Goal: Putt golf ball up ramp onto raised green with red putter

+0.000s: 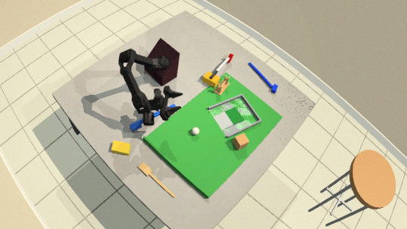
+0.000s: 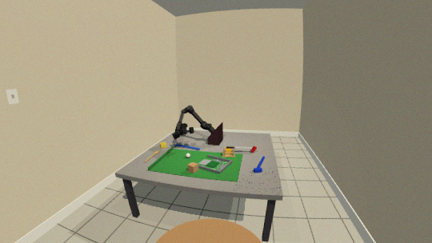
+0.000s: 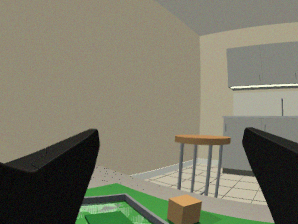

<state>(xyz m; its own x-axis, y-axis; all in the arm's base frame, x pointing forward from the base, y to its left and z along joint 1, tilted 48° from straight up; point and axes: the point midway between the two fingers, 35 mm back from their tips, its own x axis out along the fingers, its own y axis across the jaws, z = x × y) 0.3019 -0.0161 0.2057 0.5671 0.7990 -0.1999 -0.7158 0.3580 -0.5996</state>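
The red putter has a red head (image 1: 231,58) (image 2: 254,149), a white shaft and a dark grip. It lies at the back of the table, grip end on a yellow-orange block (image 1: 210,79). The white golf ball (image 1: 195,131) (image 2: 188,155) rests on the green mat (image 1: 203,166) (image 2: 168,165). The pale ramp (image 1: 223,122) leads to the raised green (image 1: 234,115) (image 2: 212,164), a darker square inside a grey border (image 1: 251,108) (image 2: 226,168). My gripper (image 1: 181,101) (image 3: 174,137) is open and empty, above the mat's edge near the ball's side, well away from the red putter.
A blue club (image 1: 136,125) lies beneath the gripper. Another blue club (image 1: 274,88) (image 2: 258,169), a wooden cube (image 1: 241,141) (image 3: 184,210), a small wooden rack (image 1: 221,87), a yellow block (image 1: 120,148), a wooden spatula (image 1: 145,169) and a dark wedge (image 1: 171,60) (image 2: 216,137) also stand or lie around.
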